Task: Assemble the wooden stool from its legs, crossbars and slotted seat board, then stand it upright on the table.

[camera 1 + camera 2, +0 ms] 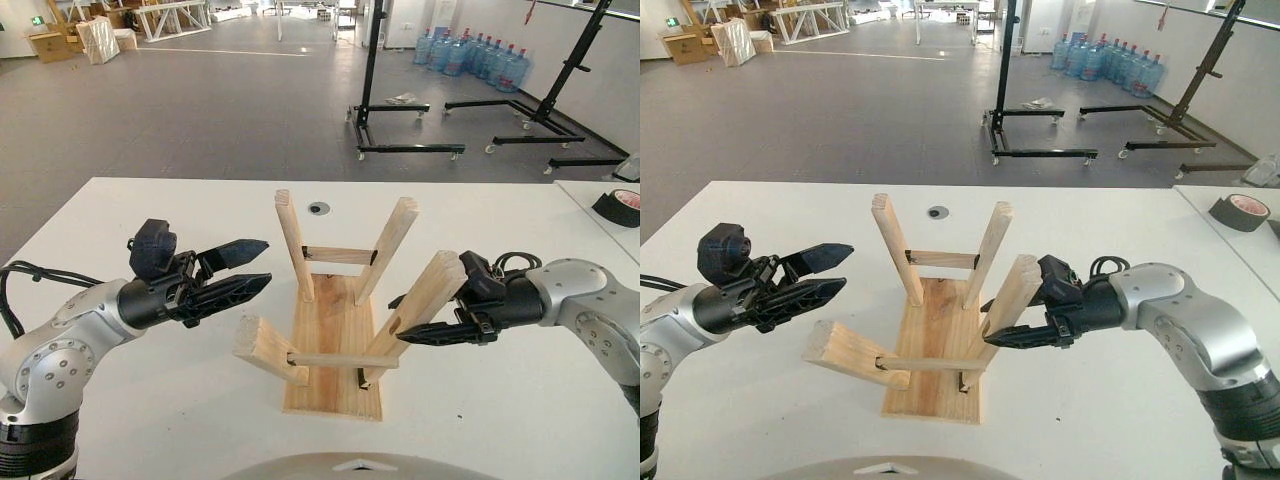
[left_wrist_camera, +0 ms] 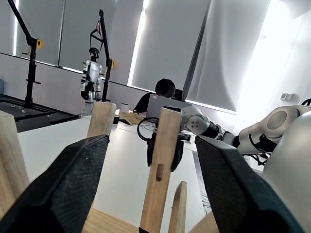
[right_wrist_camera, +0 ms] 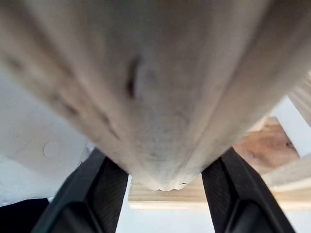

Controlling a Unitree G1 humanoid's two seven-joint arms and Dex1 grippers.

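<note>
Nearest, the left gripper [image 1: 245, 270] is hovering above the white table [image 1: 130, 215] with its two black fingers [image 1: 236, 253] spread wide and holding nothing. Near their tips and lower down, the near left leg [image 1: 268, 350] is leaning outward toward them without touching. The right gripper [image 1: 396, 320] is clamping the near right leg [image 1: 428, 288], its own fingers [image 3: 87, 194] pressing that leg from both sides roughly halfway up. Between the two grippers the slotted seat board [image 1: 335, 320] is lying flat on the table, and the stool is sitting upside down on it, all four legs pointing up. Just below the right fingertips the near crossbar [image 1: 340, 359] is running from the held leg across to the near left leg. Past the fingertips of both grippers the far left leg [image 1: 294, 245] and the far right leg [image 1: 388, 248] are standing in the board and splaying apart, with the far crossbar [image 1: 340, 255] joining them. Farther off behind them a round grommet [image 1: 319, 208] is sitting in the tabletop, and well away on the right gripper's outer side a roll of black tape [image 1: 618, 207] is lying on a neighbouring table. On the floor beyond, black wheeled frames [image 1: 405, 110] and a cluster of blue water bottles [image 1: 470, 52] are standing
</note>
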